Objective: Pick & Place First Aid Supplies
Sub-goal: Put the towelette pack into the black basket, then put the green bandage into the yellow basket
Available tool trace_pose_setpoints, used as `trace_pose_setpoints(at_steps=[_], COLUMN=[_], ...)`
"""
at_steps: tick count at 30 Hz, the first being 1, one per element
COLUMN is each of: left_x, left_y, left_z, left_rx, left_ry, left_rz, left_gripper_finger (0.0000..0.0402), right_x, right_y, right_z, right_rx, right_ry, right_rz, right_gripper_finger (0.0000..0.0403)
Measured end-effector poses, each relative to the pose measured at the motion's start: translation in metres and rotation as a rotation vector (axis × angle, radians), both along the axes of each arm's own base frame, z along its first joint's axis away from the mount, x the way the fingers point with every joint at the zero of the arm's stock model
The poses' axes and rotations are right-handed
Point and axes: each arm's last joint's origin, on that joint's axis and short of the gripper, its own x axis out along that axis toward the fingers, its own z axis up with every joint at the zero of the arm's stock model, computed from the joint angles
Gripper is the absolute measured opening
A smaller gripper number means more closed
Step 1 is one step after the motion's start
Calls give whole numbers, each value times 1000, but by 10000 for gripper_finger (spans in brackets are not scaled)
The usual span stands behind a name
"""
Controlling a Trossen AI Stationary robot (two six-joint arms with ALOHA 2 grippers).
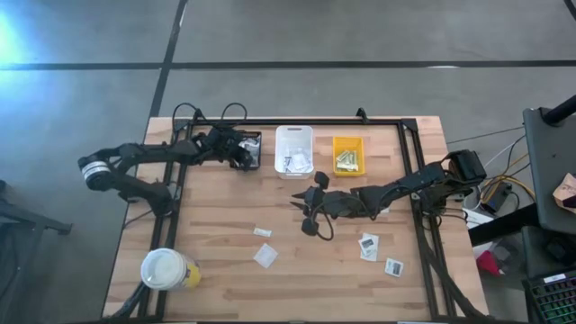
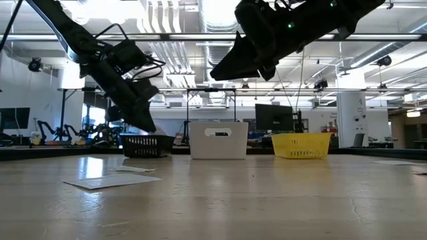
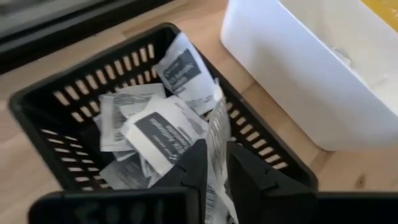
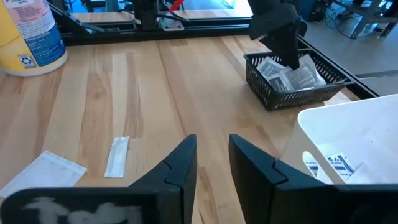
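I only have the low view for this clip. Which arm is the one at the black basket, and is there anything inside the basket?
Observer: That is the left gripper, over the black bin. The bin holds a heap of white packets with dark printed patches.
Operator: And the arm at the top of my picture?
Observer: That is the right gripper, open and empty, above the table between the white bin and the loose packets.
Operator: How many are loose?
Observer: At least five in the high view: a narrow strip and a plain square mid-table, and at least three more further right.
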Motion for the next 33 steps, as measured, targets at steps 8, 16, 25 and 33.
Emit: trace_pose_setpoints(at_steps=[8,16,25,33], left_x=[3,8,13,18], left_y=[7,14,8,-30], left_z=[12,39,58,54], left_rx=[71,140,134,122], left_ry=[30,153,196,176], left_rz=[3,-91,-209,-373], left_gripper_finger=[84,85,83,62], right_x=[-1,-12,-19,-22], right_y=[2,18,36,46], right_z=[-1,8,12,12], right_rx=[-1,-10,-11,-10], right_ry=[6,41,43,42], right_rz=[6,61,117,148], right_gripper_finger=[98,99,76,57])
